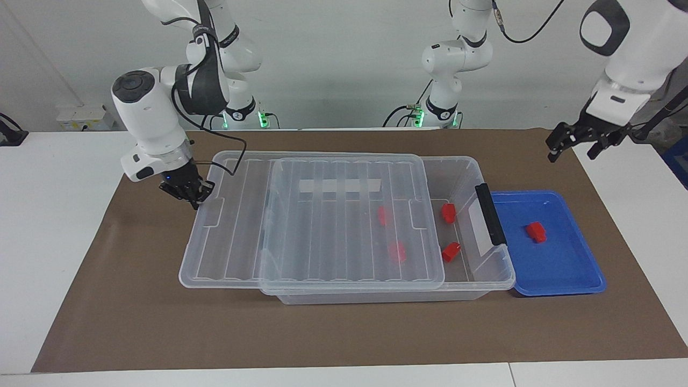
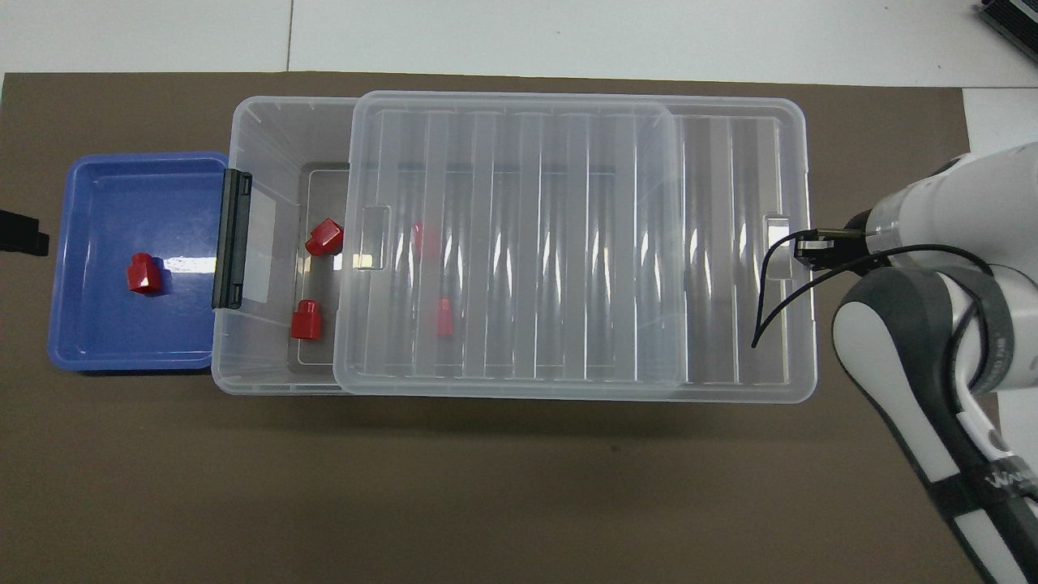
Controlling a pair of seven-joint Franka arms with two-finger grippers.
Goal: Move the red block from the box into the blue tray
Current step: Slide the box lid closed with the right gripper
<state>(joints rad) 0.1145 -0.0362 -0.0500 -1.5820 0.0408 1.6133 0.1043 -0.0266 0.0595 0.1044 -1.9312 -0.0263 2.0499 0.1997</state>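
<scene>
One red block (image 1: 536, 231) (image 2: 143, 272) lies free in the blue tray (image 1: 564, 271) (image 2: 97, 345), which sits at the handle end of the clear box (image 1: 486, 279) (image 2: 268, 130). Two more red blocks (image 1: 448, 212) (image 1: 450, 251) lie in the uncovered part of the box. Two others (image 1: 382, 215) (image 1: 398, 251) show through the ribbed lid (image 1: 322, 231) (image 2: 519, 243). My left gripper (image 1: 573, 149) hangs open and empty, high over the mat's edge by the tray. My right gripper (image 1: 192, 198) (image 2: 811, 247) is shut, its tip against the lid's end rim.
The lid overhangs the box toward the right arm's end and rests slid across most of it. A brown mat (image 1: 344, 333) covers the table under everything. The box's dark handle (image 1: 489, 214) stands between the open part and the tray.
</scene>
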